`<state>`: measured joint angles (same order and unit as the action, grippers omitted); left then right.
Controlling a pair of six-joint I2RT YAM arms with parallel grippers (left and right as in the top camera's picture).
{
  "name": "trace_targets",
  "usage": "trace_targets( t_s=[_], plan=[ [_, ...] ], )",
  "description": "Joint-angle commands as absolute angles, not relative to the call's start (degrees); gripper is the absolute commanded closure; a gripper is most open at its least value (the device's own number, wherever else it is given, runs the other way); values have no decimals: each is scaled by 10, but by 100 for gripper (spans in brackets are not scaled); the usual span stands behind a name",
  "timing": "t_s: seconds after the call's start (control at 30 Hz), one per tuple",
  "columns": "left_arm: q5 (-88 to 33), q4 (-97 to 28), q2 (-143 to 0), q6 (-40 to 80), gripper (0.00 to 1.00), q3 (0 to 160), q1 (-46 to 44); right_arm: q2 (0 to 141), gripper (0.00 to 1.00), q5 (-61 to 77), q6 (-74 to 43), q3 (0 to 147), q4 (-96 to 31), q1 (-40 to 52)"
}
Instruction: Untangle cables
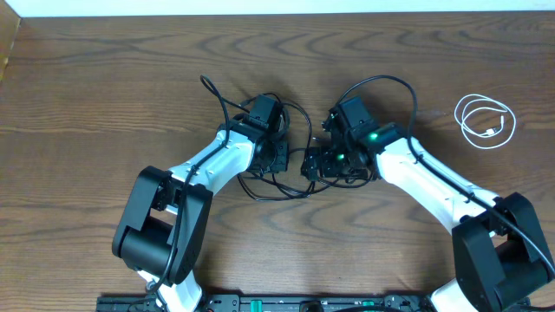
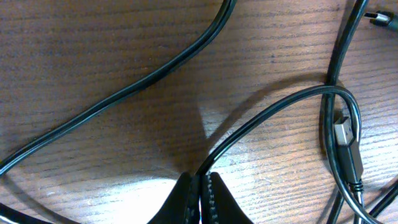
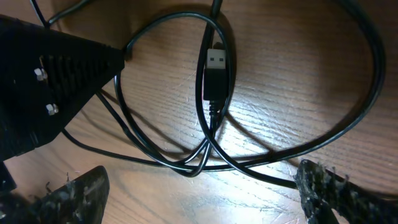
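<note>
Black cable (image 2: 124, 94): one strand pinched in left gripper (image 2: 200, 182), fingers pressed together on it. Right gripper (image 3: 202, 175): fingers spread wide, holding nothing, poised over the spot where several strands cross; contact with them cannot be told. Plug (image 3: 214, 65) just beyond that crossing, lying within a small loop, long axis running near to far. Remaining loops spread left and right of both grippers, mid-table (image 1: 87, 87). Right gripper nearer the crossing, so probably the one to close on a strand there. White cable (image 1: 486, 121): coiled at far right, well apart, not entangled.
</note>
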<state>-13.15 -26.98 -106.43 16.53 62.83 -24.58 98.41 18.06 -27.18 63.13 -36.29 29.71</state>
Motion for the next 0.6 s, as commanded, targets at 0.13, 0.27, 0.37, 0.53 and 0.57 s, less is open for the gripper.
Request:
trace_targets(
  t_s=[0.13,0.27,0.37,0.53,0.57],
  plan=[
    [-124,-271,-1072,161,92,628,-246,986,7,149,-287,628,-362,314],
    [-130,-264,-1072,157,92,629,-243,986,7,149,-287,628,-362,320],
    [-130,-253,-1072,157,92,629,-240,986,7,144,-287,627,-361,326],
    [-130,-225,-1072,157,92,629,-238,986,6,136,-287,622,-359,337],
    [-130,-219,-1072,157,94,629,-238,986,6,136,-287,621,-356,339]
  ],
)
